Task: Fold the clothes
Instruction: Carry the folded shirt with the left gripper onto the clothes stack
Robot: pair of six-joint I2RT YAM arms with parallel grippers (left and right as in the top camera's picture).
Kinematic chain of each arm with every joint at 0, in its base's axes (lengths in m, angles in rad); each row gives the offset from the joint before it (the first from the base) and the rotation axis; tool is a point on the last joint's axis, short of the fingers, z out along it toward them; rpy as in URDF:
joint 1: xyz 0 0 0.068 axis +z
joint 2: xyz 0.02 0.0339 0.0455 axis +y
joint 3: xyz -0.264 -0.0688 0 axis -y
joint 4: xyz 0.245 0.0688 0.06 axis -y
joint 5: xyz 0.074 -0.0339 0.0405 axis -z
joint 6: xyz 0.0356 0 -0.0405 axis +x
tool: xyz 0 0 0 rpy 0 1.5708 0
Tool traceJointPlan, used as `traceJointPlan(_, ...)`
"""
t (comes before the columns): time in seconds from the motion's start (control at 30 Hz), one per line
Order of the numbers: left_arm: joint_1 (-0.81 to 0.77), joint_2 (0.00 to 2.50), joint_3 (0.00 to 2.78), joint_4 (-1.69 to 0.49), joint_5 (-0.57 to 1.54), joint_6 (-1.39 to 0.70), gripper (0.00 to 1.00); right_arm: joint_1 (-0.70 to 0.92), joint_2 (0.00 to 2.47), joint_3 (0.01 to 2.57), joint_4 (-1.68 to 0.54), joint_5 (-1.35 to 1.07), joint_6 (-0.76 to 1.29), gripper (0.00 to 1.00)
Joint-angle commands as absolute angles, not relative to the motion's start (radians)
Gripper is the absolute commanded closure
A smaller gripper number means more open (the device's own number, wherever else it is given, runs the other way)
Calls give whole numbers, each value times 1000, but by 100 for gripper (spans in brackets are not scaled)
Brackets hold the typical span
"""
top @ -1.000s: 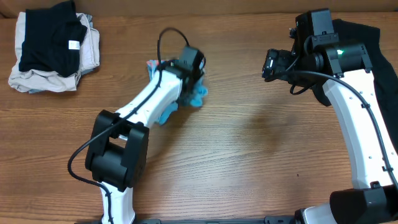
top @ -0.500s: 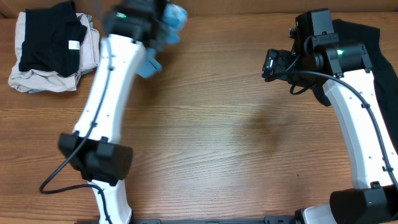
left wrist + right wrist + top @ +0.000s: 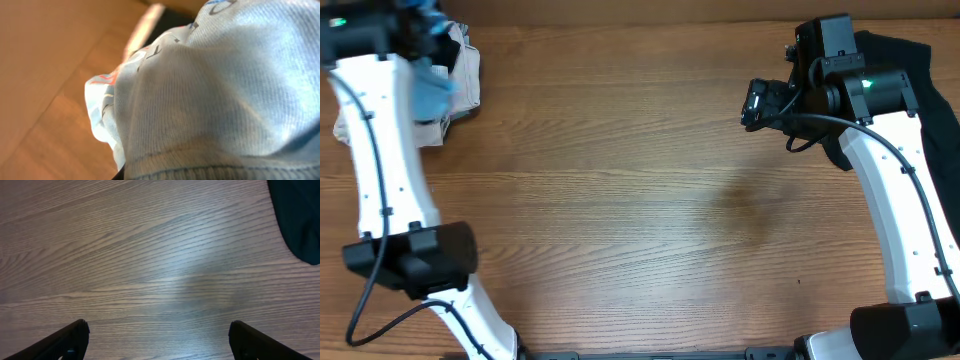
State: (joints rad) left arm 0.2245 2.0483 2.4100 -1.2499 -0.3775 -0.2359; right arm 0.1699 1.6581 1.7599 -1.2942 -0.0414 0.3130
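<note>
**Blue T-shirt held over the pile at the far left corner**

The left gripper [image 3: 408,24] has its fingers clamped on the bunched light blue T-shirt [image 3: 430,92]. The shirt hangs over the beige folded pile [image 3: 467,75] at the far left of the table [image 3: 650,200], and its knit fills the left wrist view. The right gripper [image 3: 753,104] hovers over bare wood, fingers spread wide and empty, with the black garment [image 3: 920,90] beside its arm.

We get bright, even light overhead and a pale sheen on the wooden table [image 3: 165,285]. The light blue T-shirt [image 3: 225,90], pressed close, blurs.
</note>
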Motion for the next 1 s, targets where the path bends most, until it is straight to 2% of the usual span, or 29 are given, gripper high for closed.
traceJointPlan(0.0, 287, 2040, 2384, -1224, -399, -384, 96, 168, 1663, 1766, -1289, -39, 306, 7)
traceJointPlan(0.2, 365, 2042, 2295, -1112, -374, -480, 96, 168, 1663, 1766, -1289, -40, 306, 7)
traceJointPlan(0.37, 368, 2053, 2217, -942, -369, -480, 96, 168, 1663, 1766, -1288, -40, 306, 7)
traceJointPlan(0.67, 366, 2145, 2211, -807, -358, -480, 96, 168, 1663, 1766, -1282, -39, 306, 7)
traceJointPlan(0.97, 331, 2284, 2211, -656, -163, -479, 96, 168, 1663, 1766, -1261, -39, 306, 7)
